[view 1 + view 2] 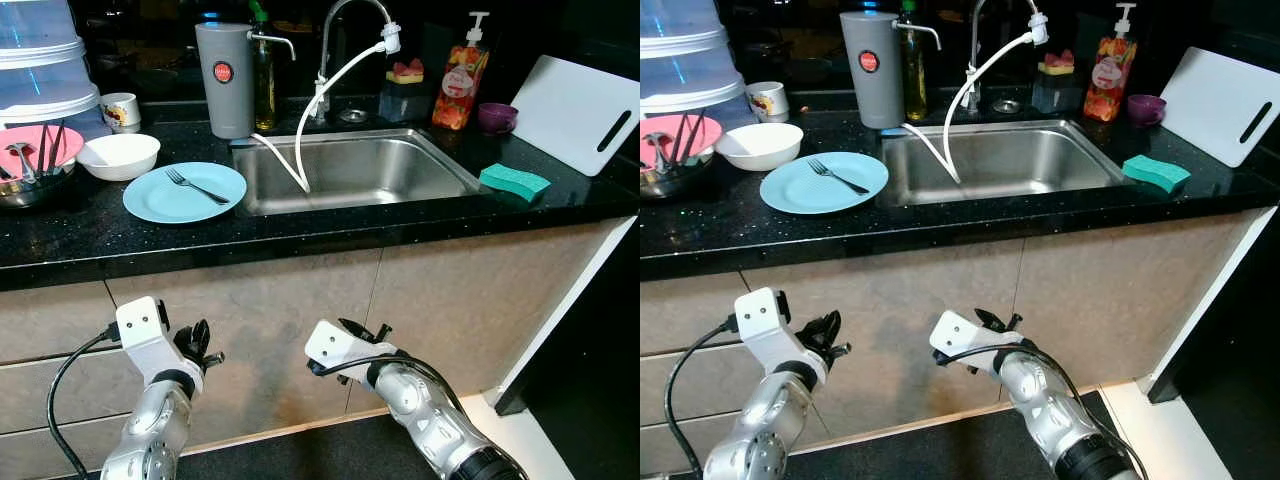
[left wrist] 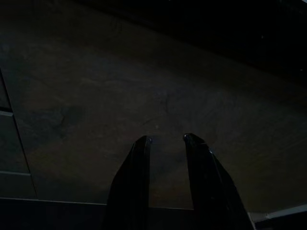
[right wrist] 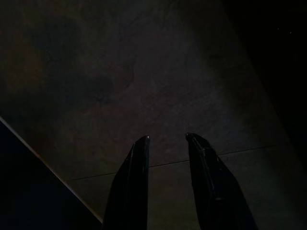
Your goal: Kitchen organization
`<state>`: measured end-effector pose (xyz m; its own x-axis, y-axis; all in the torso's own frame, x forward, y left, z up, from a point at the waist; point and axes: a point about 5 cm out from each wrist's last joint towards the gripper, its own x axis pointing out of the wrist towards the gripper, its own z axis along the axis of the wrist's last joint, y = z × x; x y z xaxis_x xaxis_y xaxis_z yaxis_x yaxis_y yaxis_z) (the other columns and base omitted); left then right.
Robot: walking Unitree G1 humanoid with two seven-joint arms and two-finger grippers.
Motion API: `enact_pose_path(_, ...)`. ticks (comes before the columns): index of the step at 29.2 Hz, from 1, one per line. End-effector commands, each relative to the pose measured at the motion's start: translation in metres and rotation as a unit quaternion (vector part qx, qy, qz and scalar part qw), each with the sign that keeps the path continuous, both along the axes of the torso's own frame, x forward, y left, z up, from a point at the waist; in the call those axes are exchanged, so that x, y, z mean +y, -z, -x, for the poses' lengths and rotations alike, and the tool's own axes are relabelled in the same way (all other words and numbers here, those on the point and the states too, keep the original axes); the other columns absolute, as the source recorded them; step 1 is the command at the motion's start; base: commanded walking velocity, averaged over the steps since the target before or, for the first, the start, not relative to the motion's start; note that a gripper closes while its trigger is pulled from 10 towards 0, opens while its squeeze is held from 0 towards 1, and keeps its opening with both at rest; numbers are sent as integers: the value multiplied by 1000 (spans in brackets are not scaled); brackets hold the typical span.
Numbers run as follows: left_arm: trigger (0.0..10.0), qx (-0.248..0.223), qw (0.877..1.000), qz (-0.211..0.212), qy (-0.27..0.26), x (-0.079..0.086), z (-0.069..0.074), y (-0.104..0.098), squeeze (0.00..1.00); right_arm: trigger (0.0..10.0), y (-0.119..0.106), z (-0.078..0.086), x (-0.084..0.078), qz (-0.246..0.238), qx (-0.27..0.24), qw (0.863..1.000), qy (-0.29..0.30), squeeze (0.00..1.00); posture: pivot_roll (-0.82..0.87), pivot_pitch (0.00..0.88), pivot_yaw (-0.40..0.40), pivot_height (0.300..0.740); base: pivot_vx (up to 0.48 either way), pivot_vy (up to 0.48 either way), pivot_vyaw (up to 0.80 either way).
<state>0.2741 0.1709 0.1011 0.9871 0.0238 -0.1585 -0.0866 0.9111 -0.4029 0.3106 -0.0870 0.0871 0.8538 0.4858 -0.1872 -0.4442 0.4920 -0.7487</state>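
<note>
I've got both grippers low against the cabinet front, under the counter (image 1: 300, 245). The left gripper (image 2: 165, 139) and right gripper (image 3: 167, 138) each stand slightly parted, holding nothing. The plate (image 1: 185, 192), just left of the sink (image 1: 350, 170), carries a fork (image 1: 197, 186) angled toward the sink; my left arm is nearer.

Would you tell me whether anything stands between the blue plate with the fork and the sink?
Nothing visible does. The blue plate with the fork on it lies on the black counter right beside the sink, with no bare counter between them.
</note>
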Motion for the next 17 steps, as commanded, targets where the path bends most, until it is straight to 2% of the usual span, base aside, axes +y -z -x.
enact_pose_path(1, 10000, 8, 1000, 8, -1, -2, 0, 3, 0, 10000, 1, -1, -4, 1, 3, 1000, 7, 0, -146, 7, -11, 740, 0, 0, 0)
enact_pose_path(17, 10000, 8, 1000, 6, 2, -1, -1, 2, 0, 10000, 1, -2, -3, 0, 3, 1000, 7, 0, -146, 9, -3, 740, 0, 0, 0)
